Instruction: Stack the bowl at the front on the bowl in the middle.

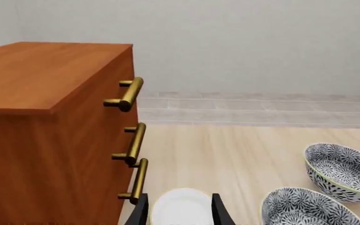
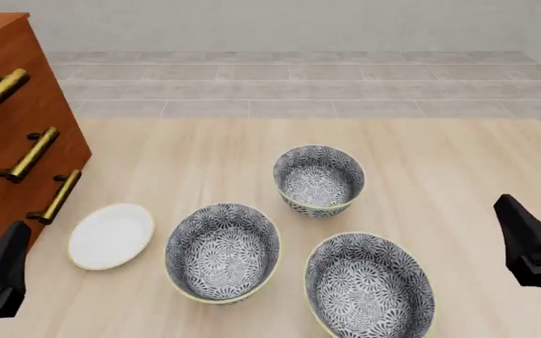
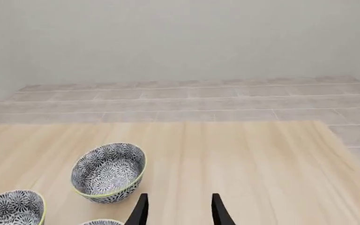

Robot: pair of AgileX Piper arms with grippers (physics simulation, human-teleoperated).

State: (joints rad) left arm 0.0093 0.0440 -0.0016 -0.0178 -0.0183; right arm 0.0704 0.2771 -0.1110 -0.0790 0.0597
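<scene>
The bowl at the front (image 2: 369, 287) sits upright, mouth up.

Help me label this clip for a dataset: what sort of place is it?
Probably a simulated home kitchen or dining corner: patterned bowls and a small white plate sit on a pale wooden table, beside a wooden drawer cabinet with brass handles, over a tiled floor.

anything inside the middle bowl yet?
No. The middle bowl shows only its patterned inside. The front bowl sits apart on the table. What lies under the bowls cannot be seen.
</scene>
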